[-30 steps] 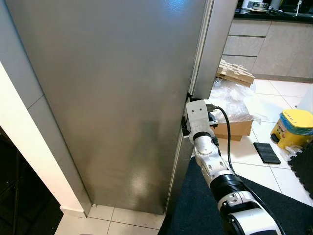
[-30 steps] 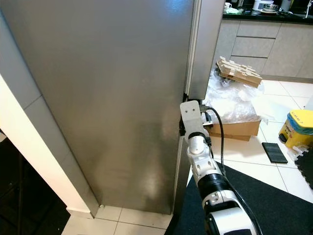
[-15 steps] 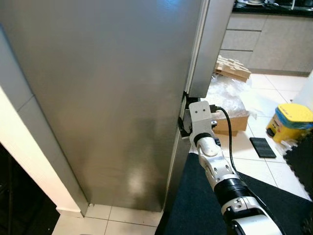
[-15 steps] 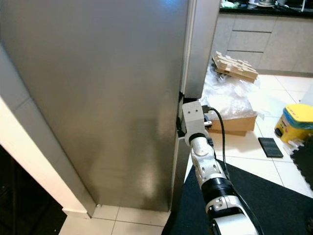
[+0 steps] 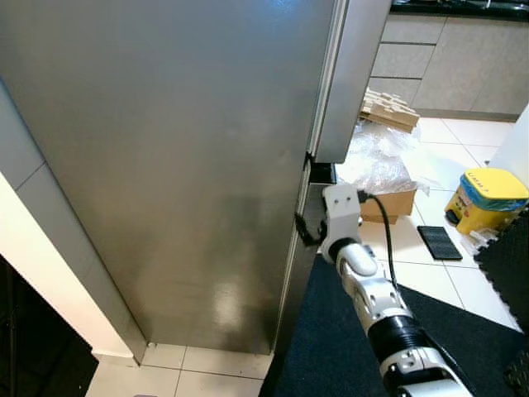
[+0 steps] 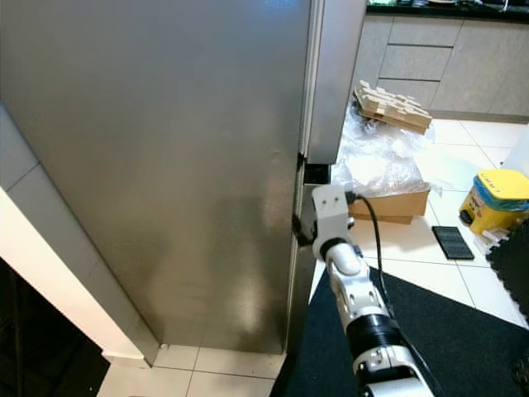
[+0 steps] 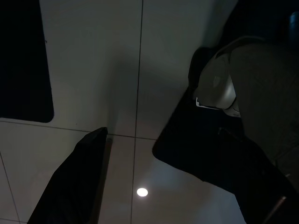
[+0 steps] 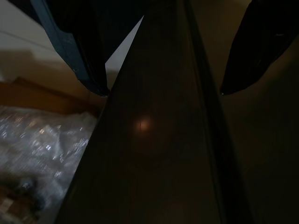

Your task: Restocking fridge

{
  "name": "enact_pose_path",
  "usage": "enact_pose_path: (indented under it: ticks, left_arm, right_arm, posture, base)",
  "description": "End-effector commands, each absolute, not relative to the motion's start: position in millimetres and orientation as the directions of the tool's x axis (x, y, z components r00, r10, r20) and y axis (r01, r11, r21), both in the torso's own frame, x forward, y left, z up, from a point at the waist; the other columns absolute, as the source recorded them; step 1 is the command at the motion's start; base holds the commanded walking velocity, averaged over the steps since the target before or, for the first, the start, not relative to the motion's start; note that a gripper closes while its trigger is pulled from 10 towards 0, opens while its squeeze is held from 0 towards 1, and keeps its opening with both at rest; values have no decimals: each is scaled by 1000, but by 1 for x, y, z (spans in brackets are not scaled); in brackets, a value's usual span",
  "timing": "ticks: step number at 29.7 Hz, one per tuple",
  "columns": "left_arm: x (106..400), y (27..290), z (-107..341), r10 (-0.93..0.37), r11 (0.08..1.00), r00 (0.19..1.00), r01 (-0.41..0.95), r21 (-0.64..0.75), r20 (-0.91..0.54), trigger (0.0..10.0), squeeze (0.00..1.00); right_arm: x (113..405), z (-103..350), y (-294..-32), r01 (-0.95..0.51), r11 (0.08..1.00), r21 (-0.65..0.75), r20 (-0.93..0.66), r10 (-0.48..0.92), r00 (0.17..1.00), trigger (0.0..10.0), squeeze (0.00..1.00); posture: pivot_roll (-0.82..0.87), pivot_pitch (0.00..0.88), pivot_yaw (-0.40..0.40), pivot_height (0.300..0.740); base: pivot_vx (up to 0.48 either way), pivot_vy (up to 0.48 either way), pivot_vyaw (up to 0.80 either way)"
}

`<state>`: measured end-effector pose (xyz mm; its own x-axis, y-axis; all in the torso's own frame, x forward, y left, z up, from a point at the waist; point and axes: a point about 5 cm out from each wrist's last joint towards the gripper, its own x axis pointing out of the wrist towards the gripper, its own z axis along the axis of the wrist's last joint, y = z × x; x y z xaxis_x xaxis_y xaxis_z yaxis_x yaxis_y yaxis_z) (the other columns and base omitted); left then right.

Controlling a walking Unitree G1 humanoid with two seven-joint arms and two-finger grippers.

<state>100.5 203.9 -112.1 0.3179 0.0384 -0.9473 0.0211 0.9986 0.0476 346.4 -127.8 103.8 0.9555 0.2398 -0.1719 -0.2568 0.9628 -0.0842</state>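
The right arm (image 5: 380, 302) reaches forward over a dark floor mat (image 5: 331, 356), and the right end effector (image 5: 304, 225) sits at the right edge of the fridge's lower door (image 5: 165, 165), just under the seam where the upper door (image 5: 351, 74) ends. In the right wrist view its two black fingers (image 8: 79, 46) are spread apart, one on each side of the door edge (image 8: 149, 130), so the edge lies between them; I cannot tell whether either finger touches the steel. Both stainless doors look closed or nearly so.

The left end effector (image 7: 154, 186) hangs low over pale floor tiles (image 7: 93, 70); its fingers stand well apart with nothing between them.

Beyond the fridge, on the tiled floor, a cardboard box (image 5: 388, 203) holds crumpled clear plastic (image 5: 376, 157). A flat black object (image 5: 436, 242) lies near a yellow bucket (image 5: 485, 198). Further back, a stack of folded cardboard (image 5: 388, 109) lies before grey cabinet drawers (image 5: 463, 66).
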Motion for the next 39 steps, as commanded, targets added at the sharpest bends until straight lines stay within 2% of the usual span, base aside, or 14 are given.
enact_pose_path:
  ticks: [1, 7, 9, 10, 12, 14, 15, 16, 19, 20, 24, 25, 33, 39]
  left_arm:
    - [98, 200, -113, 16, 999, 309, 38, 29, -951, 10000, 0]
    - [98, 200, -113, 12, 999, 311, 38, 25, -950, 10000, 0]
    - [99, 199, -113, 8, 999, 312, 37, 21, -950, 10000, 0]
    - [99, 199, -113, 8, 999, 312, 37, 21, -950, 10000, 0]
    - [99, 198, -113, 6, 999, 312, 34, 17, -950, 10000, 0]
    - [99, 198, -113, 5, 999, 312, 33, 16, -950, 10000, 0]
    - [100, 197, -113, 4, 999, 312, 30, 14, -950, 10000, 0]
    - [100, 197, -113, 4, 999, 312, 30, 14, -950, 10000, 0]
    - [100, 197, -113, 5, 999, 311, 29, 14, -950, 10000, 0]
    - [100, 197, -113, 5, 999, 311, 29, 14, -950, 10000, 0]
    - [100, 197, -113, 7, 999, 309, 39, 20, -951, 10000, 0]
    - [100, 197, -113, 7, 999, 309, 39, 20, -951, 10000, 0]
    - [102, 200, -112, 11, 998, 313, 51, 29, -950, 10000, 0]
    - [103, 201, -112, 12, 998, 314, 60, 33, -949, 10000, 0]
  right_arm:
    - [341, 97, -110, -370, 927, -61, -218, 349, 911, 10000, 0]
    - [330, 75, -105, -464, 884, -54, -342, 420, 841, 10000, 0]
    - [315, 40, -113, -496, 865, -77, -480, 404, 779, 10000, 0]
    - [315, 40, -113, -496, 865, -77, -480, 404, 779, 10000, 0]
    - [295, 5, -130, -482, 870, -107, -608, 326, 724, 10000, 0]
    - [285, -8, -139, -470, 874, -121, -654, 286, 700, 10000, 0]
    - [262, -33, -160, -436, 885, -163, -739, 182, 648, 10000, 0]
    - [262, -33, -160, -436, 885, -163, -739, 182, 648, 10000, 0]
    - [227, -58, -190, -365, 908, -205, -817, 47, 575, 10000, 0]
    - [227, -58, -190, -365, 908, -205, -817, 47, 575, 10000, 0]
    - [171, -83, -225, -280, 932, -231, -896, -91, 435, 10000, 0]
    - [171, -83, -225, -280, 932, -231, -896, -91, 435, 10000, 0]
    - [114, -102, -239, -189, 961, -202, -945, -141, 294, 10000, 0]
    - [100, -107, -233, -206, 960, -188, -957, -132, 260, 10000, 0]
  posture:
    - [47, 0, -24, 740]
    - [47, 0, -22, 740]
    - [45, 0, -21, 740]
    - [45, 0, -21, 740]
    - [47, 0, -24, 740]
    - [48, 0, -24, 740]
    - [53, 0, -25, 740]
    - [53, 0, -25, 740]
    - [54, 0, -24, 740]
    - [54, 0, -24, 740]
    - [54, 0, -24, 740]
    - [54, 0, -24, 740]
    - [51, 0, -13, 740]
    - [49, 0, -9, 740]
  base:
    - [0, 0, 0]
    - [0, 0, 0]
    - [0, 0, 0]
    - [0, 0, 0]
    - [0, 0, 0]
    - [0, 0, 0]
    - [0, 0, 0]
    - [0, 0, 0]
    - [0, 0, 0]
    - [0, 0, 0]
    - [0, 0, 0]
    - [0, 0, 0]
    - [0, 0, 0]
    - [0, 0, 0]
